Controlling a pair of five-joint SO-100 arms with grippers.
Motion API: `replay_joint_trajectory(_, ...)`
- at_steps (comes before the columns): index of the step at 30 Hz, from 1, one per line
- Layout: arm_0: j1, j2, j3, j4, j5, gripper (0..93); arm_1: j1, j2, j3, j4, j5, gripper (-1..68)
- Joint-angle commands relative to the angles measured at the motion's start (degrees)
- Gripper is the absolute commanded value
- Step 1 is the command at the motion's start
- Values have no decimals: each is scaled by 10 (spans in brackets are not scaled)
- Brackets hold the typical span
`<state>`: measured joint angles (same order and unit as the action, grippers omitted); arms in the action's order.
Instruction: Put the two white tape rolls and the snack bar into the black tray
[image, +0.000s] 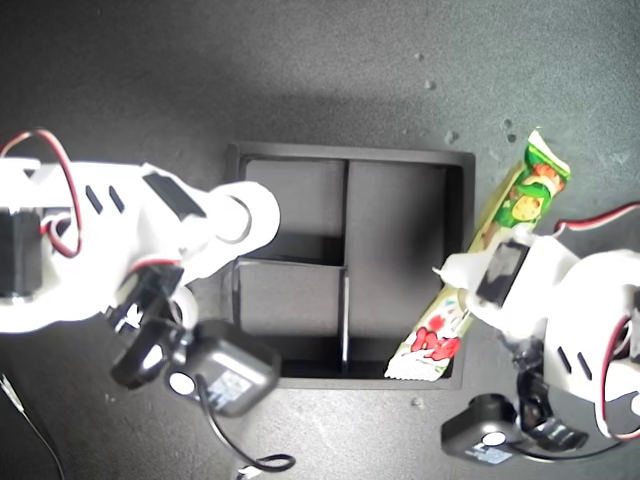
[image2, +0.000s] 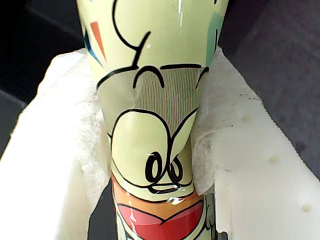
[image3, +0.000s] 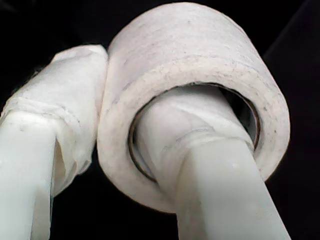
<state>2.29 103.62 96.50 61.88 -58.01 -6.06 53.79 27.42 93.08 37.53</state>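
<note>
Snack bar and tape roll both gripped.
Snack bar (image: 478, 272) pinched in first gripper (image2: 152, 165), slanting across black tray (image: 350, 153) wall at 3 o'clock in exterior view. Second gripper (image3: 107, 150) holding tape roll (image3: 165, 60), one finger through its hole.

Snack bar (image: 500, 250) green-white-red, cartoon print; tray (image: 455, 160) black.

- My first gripper (image2: 150, 150), white printed plastic with padded jaws: at exterior view's right, clamped on the glossy green-white-red snack bar (image2: 155, 100).
- My second gripper (image3: 117, 165), same white build: at exterior view's left, one finger (image3: 220, 180) through the white tape roll (image3: 200, 65), other outside, pinching its wall.
</note>
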Motion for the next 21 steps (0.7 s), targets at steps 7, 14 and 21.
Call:
replay_joint_trajectory(7,65,-62,-22,-63,-48,0,11,5,64,-73,-11,-1)
replay_joint_trajectory(14,101,-129,-69,-65,-83,0,27,4,91,-85,-16,0)
replay_joint_trajectory(21,133,-175,-127,-49,-118,0,35,4,101,-91,-17,0)
